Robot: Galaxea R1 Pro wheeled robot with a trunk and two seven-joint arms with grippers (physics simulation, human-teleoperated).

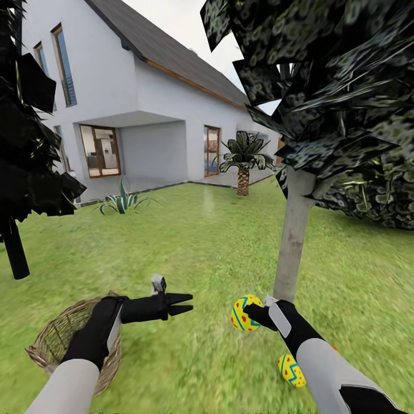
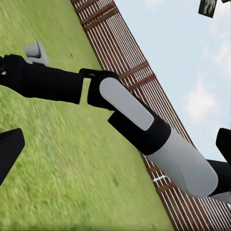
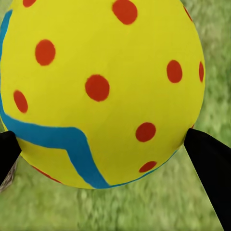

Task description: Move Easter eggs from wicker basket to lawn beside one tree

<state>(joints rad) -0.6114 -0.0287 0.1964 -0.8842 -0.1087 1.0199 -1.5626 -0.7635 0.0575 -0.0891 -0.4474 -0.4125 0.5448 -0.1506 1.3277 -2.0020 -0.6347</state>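
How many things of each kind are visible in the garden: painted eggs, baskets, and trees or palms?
Yellow painted Easter eggs: 3 (one held, two on grass)
Tan woven wicker basket: 1
Trees and palms: 3 (grey-trunked, black-leaved, small palm)
Total: 7

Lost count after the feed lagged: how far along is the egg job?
Two eggs already lie on the lawn near the grey-trunked tree. The right pincer holds the third egg by that trunk, not yet set down. The left pincer is open and empty beside the basket; one egg on the lawn is mostly hidden by the right arm.
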